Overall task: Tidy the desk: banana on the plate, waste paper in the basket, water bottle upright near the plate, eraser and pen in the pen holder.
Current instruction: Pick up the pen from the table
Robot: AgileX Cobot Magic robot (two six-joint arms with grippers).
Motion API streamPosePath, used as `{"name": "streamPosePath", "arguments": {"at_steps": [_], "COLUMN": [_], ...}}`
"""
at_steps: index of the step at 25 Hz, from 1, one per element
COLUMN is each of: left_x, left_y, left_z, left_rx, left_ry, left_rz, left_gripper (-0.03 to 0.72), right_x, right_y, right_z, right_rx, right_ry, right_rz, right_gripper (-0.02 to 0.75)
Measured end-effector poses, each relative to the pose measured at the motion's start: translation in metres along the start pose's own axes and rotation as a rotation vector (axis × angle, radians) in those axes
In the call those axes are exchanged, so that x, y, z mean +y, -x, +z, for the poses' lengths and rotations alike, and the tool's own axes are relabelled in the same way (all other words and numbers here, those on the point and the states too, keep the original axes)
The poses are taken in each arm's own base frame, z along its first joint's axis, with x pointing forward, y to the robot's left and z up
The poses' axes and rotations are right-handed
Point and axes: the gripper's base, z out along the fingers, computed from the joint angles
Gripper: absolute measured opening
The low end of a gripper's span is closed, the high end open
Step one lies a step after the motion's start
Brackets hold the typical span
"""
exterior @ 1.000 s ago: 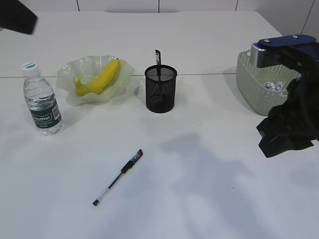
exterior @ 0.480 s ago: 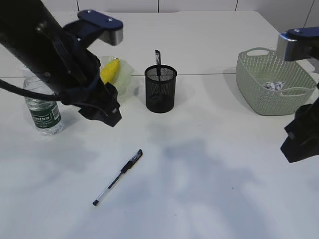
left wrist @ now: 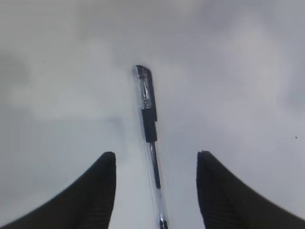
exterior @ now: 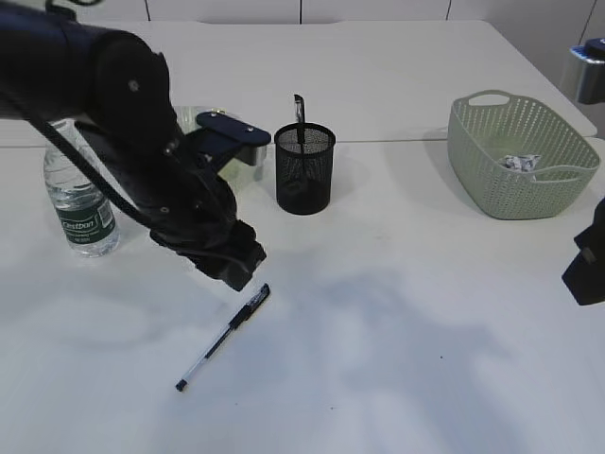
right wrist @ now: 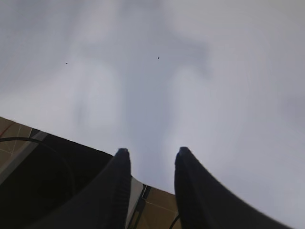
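A clear pen with a black cap [exterior: 224, 337] lies on the white table, left of centre. My left gripper [exterior: 236, 270] is open just above its capped end. In the left wrist view the pen [left wrist: 148, 124] runs lengthwise between the open fingers [left wrist: 155, 155], not gripped. My right gripper [exterior: 586, 274] is at the right edge, open and empty [right wrist: 148, 150]. The black mesh pen holder [exterior: 304, 170] has a dark pen standing in it. The water bottle [exterior: 80, 203] stands upright at the left. Waste paper [exterior: 520, 163] lies in the green basket [exterior: 473, 142]. My left arm hides the plate and banana. No eraser shows.
The table's right edge and the floor below it show in the right wrist view [right wrist: 157, 205]. Bare tabletop lies between the pen and the basket.
My left arm swung in from the upper left and came down over the pen, covering the plate and banana. My right arm drew back from the basket to the right edge.
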Motion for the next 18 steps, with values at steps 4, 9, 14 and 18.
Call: {"name": "streamPosePath", "arguments": {"at_steps": [4,9,14,18], "left_x": [0.002,0.004,0.004,0.005], "left_y": [-0.002,0.001,0.011,0.009], "left_z": [0.027,0.05,0.061,0.074], "left_rx": [0.058,0.117,0.144,0.181], "left_ry": [0.0,-0.002,-0.004,-0.004], "left_rz": [-0.023,-0.032,-0.047,-0.062], "left_gripper": [0.402,0.405,0.405,0.405], "right_x": [0.0,0.0,0.0,0.0], "right_y": [0.0,-0.001,-0.001,-0.001], "right_z": [0.0,0.0,0.0,0.0], "right_rx": [0.004,0.006,0.006,0.006], "right_ry": [0.0,0.0,-0.001,-0.001], "right_rz": [0.002,0.004,0.004,0.004], "right_gripper": [0.239,0.239,0.239,0.239]}}
